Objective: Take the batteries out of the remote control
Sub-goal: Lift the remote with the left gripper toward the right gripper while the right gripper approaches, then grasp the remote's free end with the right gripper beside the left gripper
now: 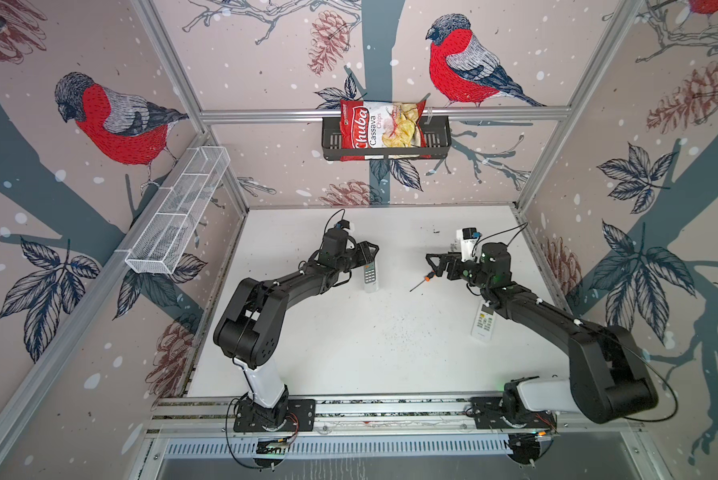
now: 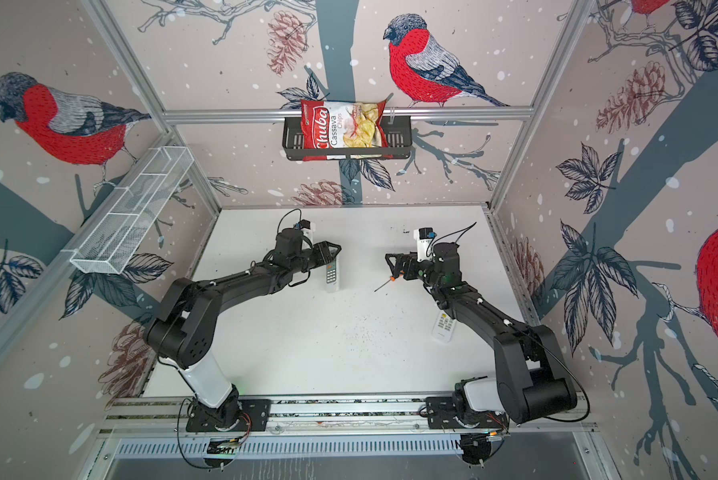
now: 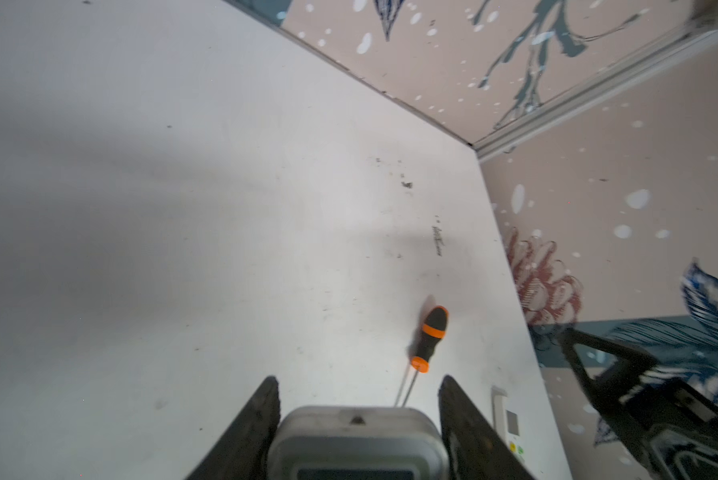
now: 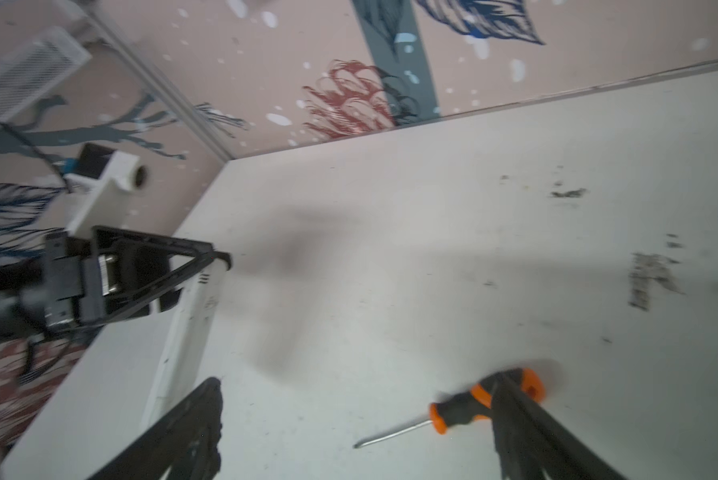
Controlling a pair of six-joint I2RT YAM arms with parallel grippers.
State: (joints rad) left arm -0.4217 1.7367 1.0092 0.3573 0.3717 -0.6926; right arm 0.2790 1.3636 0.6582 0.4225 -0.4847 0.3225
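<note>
Remote control [image 1: 371,277] plus second remote [image 1: 482,323] make two; screwdriver [image 1: 422,283], one.

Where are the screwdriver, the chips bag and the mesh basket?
screwdriver [image 3: 426,346]: left wrist view, handle.
chips bag [image 1: 381,126]: in a top view, front.
mesh basket [image 1: 180,208]: in a top view, mesh wall.

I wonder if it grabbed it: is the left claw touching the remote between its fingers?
Touching. In the left wrist view, the left gripper has both fingers pressed against the sides of the remote.
</note>
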